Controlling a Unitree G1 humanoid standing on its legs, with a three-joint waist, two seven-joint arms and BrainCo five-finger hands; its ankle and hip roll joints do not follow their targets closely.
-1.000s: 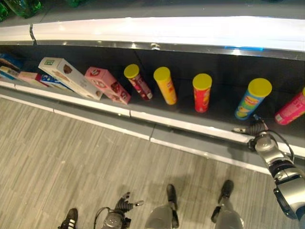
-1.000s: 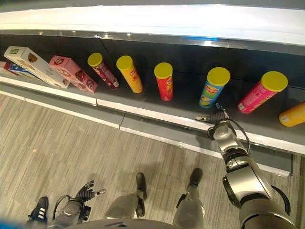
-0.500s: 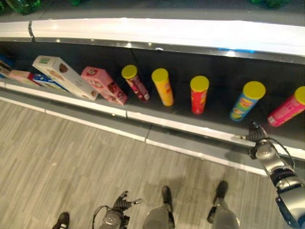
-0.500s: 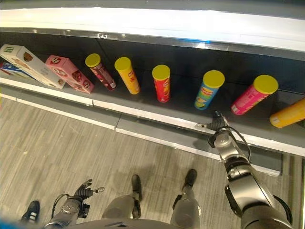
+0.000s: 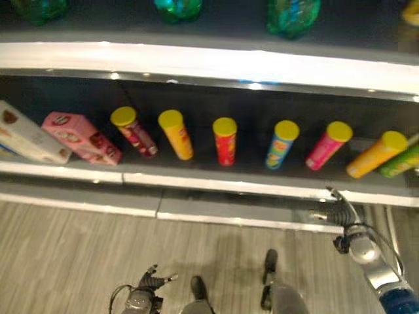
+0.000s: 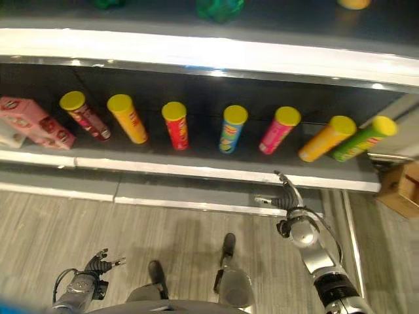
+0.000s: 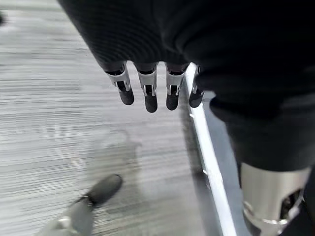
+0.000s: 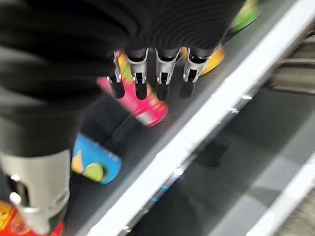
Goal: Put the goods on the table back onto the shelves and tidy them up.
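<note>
Several snack cans lean in a row on the lower shelf (image 6: 196,171): a dark red can (image 6: 84,114), a yellow can (image 6: 126,118), a red can (image 6: 176,124), a blue can (image 6: 232,129), a pink can (image 6: 279,129), an orange can (image 6: 327,137) and a green can (image 6: 363,139). A pink box (image 6: 36,121) and a white box (image 5: 26,140) lie at the row's left end. My right hand (image 6: 286,199) hovers open and empty just in front of the shelf lip, below the pink can (image 8: 142,105). My left hand (image 5: 147,284) hangs low over the floor, fingers (image 7: 150,91) straight, holding nothing.
An upper shelf (image 5: 209,62) with a white front strip carries green bottles (image 5: 291,14). A cardboard box (image 6: 399,186) stands on the floor at the shelf's right end. Grey plank floor (image 5: 65,255) stretches in front of the shelf base.
The camera has swung right and up, bringing in the green can and more of the orange can and the upper shelf. My right hand has shifted right along the lip, from by the blue can to below the pink one.
</note>
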